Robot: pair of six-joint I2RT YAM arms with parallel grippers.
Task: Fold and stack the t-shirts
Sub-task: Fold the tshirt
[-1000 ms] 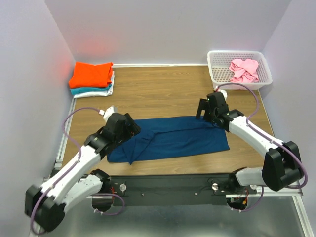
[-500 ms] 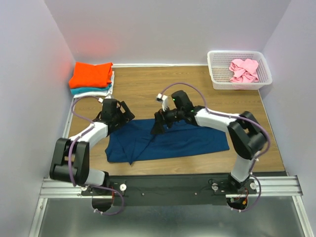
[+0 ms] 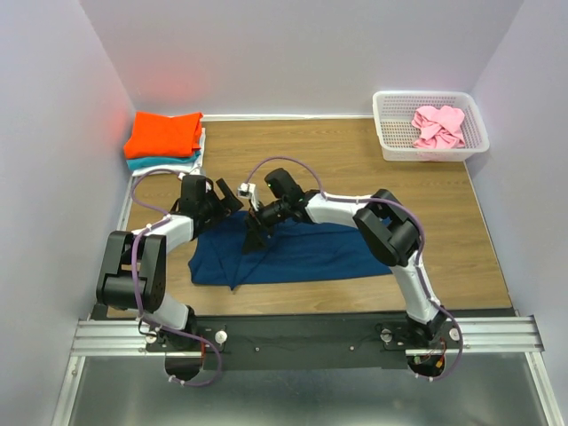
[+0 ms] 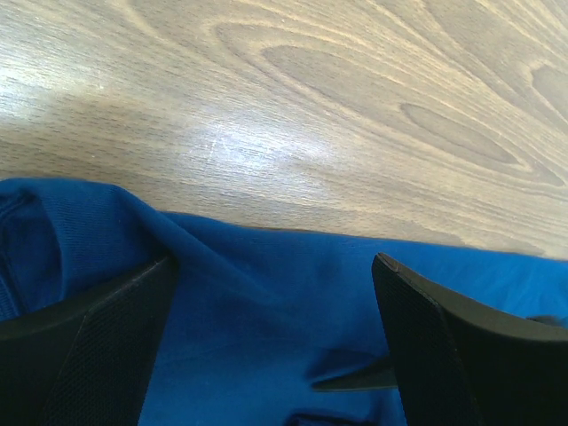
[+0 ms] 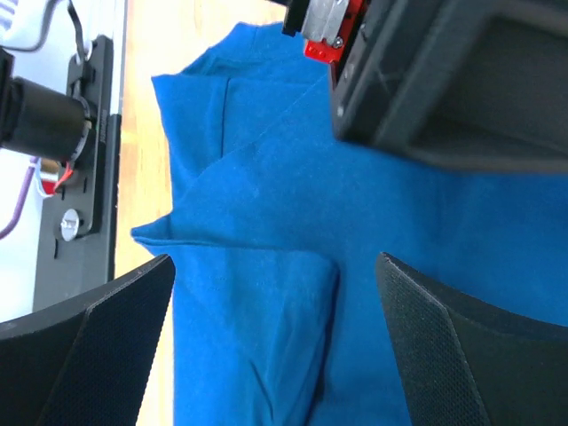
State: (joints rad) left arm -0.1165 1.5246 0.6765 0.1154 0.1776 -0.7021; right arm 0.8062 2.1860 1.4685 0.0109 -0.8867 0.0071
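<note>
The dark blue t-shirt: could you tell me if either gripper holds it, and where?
Neither: left gripper and right gripper are open over the dark blue cotton t-shirt.

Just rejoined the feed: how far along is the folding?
Done: orange, teal and white t-shirts folded and stacked far left. In hand: dark blue t-shirt, partly folded mid-table, left gripper and right gripper open over it. Left: crumpled pink t-shirt in the white lattice basket.

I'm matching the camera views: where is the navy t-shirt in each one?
Top external: navy t-shirt lies low, centre-left.
Left wrist: the shirt fills the lower half.
Right wrist: the shirt fills most of the frame.
Shared landmark: wooden table bordering its edge.
</note>
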